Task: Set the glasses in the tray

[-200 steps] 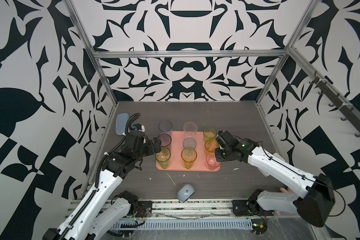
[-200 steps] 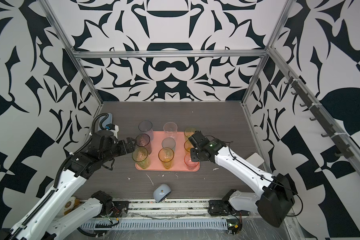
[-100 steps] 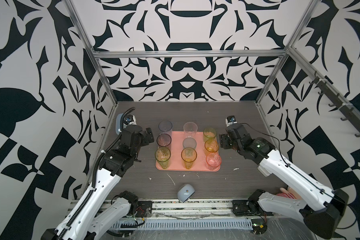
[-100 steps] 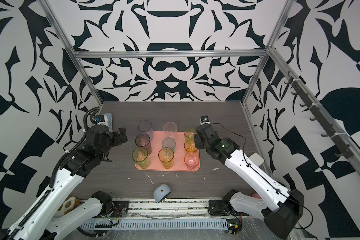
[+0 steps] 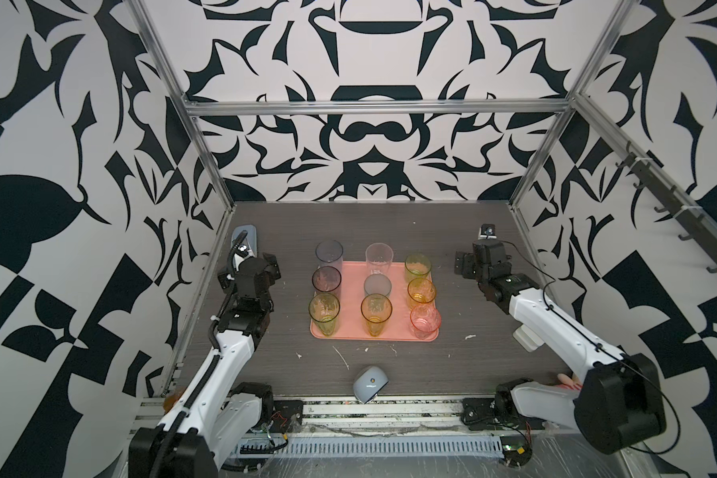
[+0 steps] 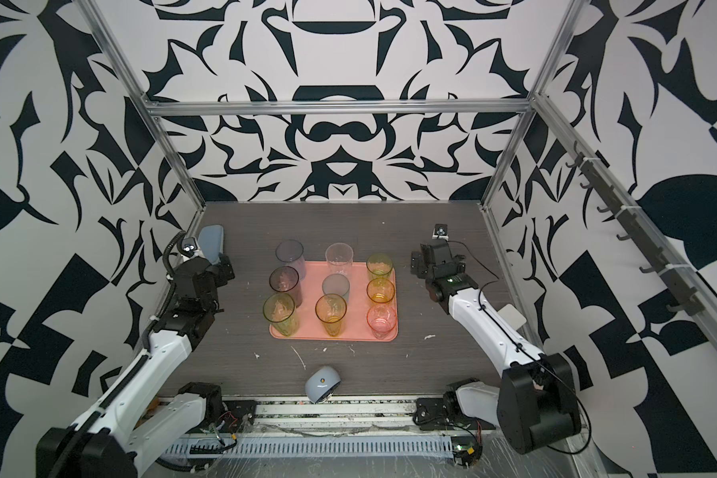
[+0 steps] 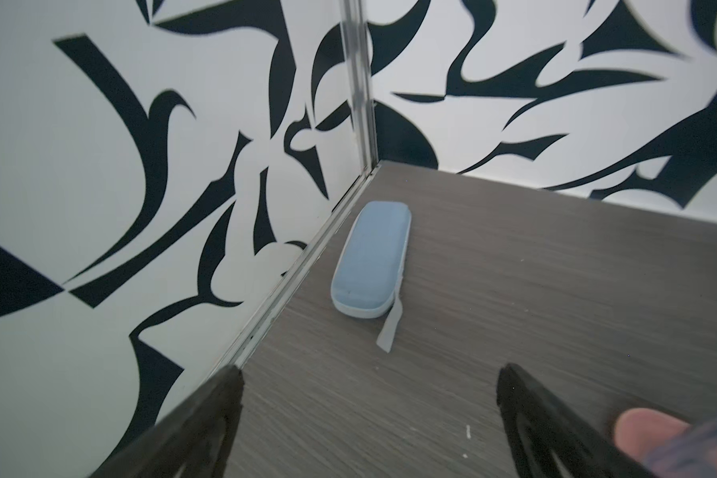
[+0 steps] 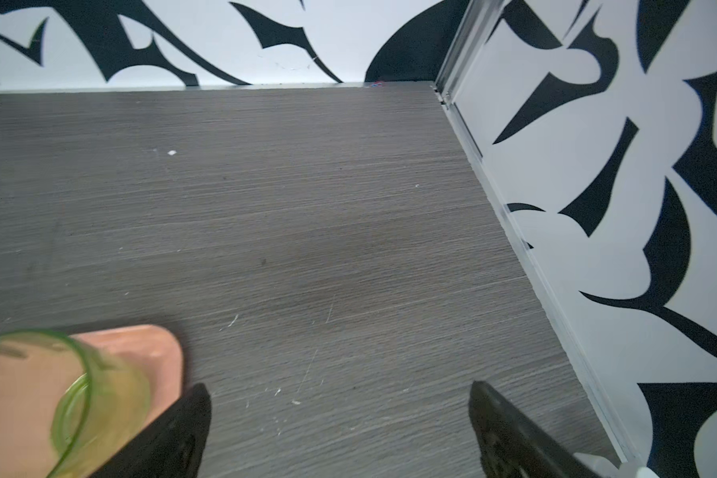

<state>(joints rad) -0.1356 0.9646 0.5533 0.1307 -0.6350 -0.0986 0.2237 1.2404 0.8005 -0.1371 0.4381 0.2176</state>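
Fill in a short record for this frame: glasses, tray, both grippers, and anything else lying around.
glasses: nine, upright, three rows of three
tray: salmon-pink, carrying the glasses; whether the back-left base sits fully inside cannot be told
left gripper: open, empty, left of the tray, pointing toward the pale-blue case
right gripper: open, empty, right of the tray
other items: mouse-like object near the front edge; white box beside the right arm
task state: looks complete

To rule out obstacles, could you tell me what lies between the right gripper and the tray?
Only bare tabletop; both top views show nothing between the right gripper and the tray.
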